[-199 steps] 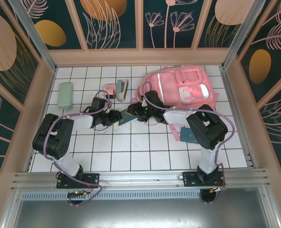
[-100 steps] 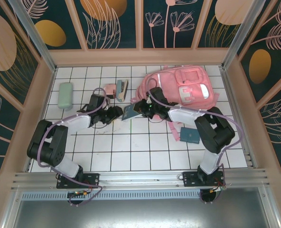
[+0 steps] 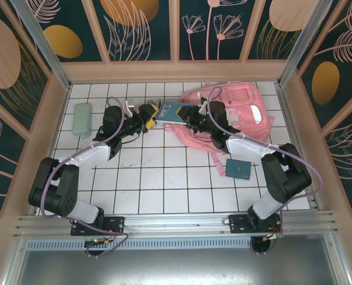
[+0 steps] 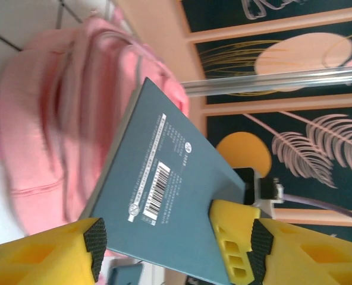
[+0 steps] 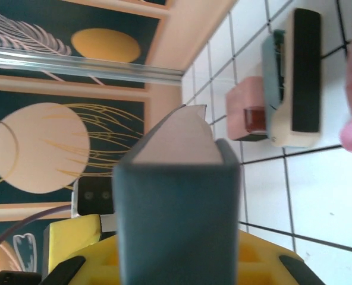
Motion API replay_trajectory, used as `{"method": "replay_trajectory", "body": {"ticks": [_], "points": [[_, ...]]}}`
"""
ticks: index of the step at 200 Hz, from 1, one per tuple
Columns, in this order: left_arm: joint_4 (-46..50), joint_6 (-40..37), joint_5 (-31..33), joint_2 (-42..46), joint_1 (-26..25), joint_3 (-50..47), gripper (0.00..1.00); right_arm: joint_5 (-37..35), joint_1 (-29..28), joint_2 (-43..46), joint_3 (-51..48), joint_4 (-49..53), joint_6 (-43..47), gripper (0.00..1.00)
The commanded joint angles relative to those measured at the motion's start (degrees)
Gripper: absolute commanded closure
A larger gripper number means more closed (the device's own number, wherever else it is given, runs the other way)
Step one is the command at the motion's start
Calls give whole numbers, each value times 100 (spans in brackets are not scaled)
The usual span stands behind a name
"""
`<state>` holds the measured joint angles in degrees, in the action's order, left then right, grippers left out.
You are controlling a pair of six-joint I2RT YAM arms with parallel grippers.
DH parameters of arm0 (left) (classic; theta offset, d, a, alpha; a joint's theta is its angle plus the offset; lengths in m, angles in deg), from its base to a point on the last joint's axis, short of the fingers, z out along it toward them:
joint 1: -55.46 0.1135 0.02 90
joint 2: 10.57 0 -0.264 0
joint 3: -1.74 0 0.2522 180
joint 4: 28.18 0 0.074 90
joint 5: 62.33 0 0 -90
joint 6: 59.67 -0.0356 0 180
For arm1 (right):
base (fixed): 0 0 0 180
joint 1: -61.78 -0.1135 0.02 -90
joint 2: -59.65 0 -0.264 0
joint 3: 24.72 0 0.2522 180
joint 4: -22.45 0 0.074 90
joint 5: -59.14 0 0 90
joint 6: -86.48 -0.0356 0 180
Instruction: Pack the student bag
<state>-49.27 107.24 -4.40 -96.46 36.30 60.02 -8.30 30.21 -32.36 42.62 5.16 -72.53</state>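
The student bag point(image 3: 238, 110) is a big pink backpack lying at the back right; it shows blurred in the left wrist view point(image 4: 51, 119). A teal book point(image 3: 172, 111) with a barcode hangs in the air just left of the bag. My right gripper point(image 3: 191, 116) is shut on the book's right end, and the book's spine point(image 5: 176, 219) stands between its yellow jaws point(image 5: 179, 270). My left gripper point(image 3: 151, 115) is open at the book's left end. Its pads point(image 4: 95, 244) stand wide on either side of the book point(image 4: 164, 202) and its midpoint point(image 4: 178, 249) lies over the cover.
A pale green case point(image 3: 81, 119) lies at the back left. A small teal notebook point(image 3: 239, 168) lies on the tiles below the bag. A pink block point(image 5: 245, 113) and a white, teal and black object point(image 5: 295, 77) lie by the left arm. Walls close in on three sides.
Both arms moved from mid-table towards the back, carrying the book up beside the bag. The left gripper opened and let go; the right gripper closed on the book.
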Motion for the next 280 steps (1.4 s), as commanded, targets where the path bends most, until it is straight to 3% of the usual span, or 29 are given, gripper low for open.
{"method": "replay_trajectory", "body": {"ticks": [1, 44, 87, 120, 186, 280], "points": [[-857, 569, -183, -178, -110, -20, 35, 213, -7, -101, 26, -1419, -604, 100], [-569, 519, -43, -175, -167, -12, 35, 91, -7, -210, 163, -1523, -695, 100], [2, 288, 107, 6, -163, -80, 35, -299, -9, -87, 416, -835, -280, 100], [118, 321, 85, -66, -166, -55, 36, -145, -7, -203, 588, -956, -273, 100], [-1159, 849, 83, -142, -165, -1, 39, 220, -202, -494, 702, -1245, -446, 100], [-1462, 954, 80, -119, -158, 92, 44, 3, -75, -287, 280, -1152, -554, 100]]}}
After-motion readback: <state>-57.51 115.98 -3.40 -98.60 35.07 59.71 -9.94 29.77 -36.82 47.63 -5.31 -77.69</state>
